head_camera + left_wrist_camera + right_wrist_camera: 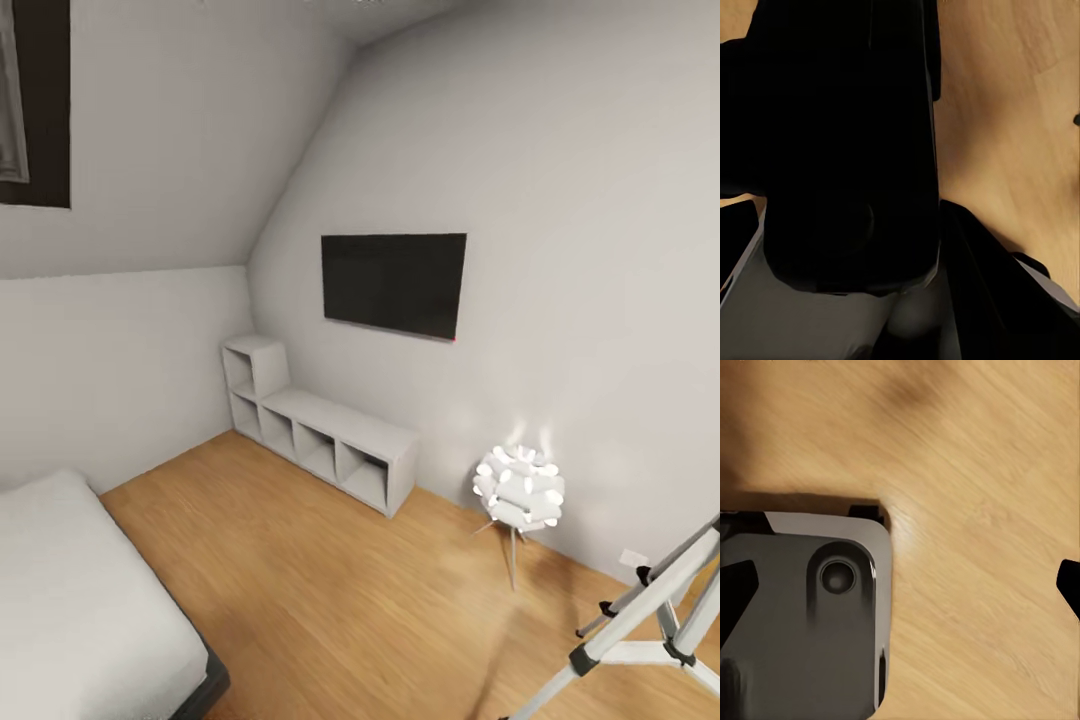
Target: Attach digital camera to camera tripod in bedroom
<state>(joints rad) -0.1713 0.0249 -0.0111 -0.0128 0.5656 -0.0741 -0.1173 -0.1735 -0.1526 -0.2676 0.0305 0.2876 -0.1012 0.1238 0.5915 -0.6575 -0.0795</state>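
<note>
Low at the right of the head view stand the silver legs and black joints of the camera tripod (640,612); its head is out of frame. In the left wrist view a large black boxy body, which I take for the digital camera (847,150), sits right in front of the lens between the fingers of my left gripper (847,225), over the wood floor. My right gripper (900,589) hangs open over the floor and a grey part of my base (802,622), with a dark fingertip (1069,585) at each side edge of the frame and nothing between the fingers.
The white lamp (520,487) on thin legs glows just left of the tripod. White cube shelves (320,432) line the wall under a black screen (395,283). A bed (80,600) fills the lower left. Open wood floor (330,600) lies between.
</note>
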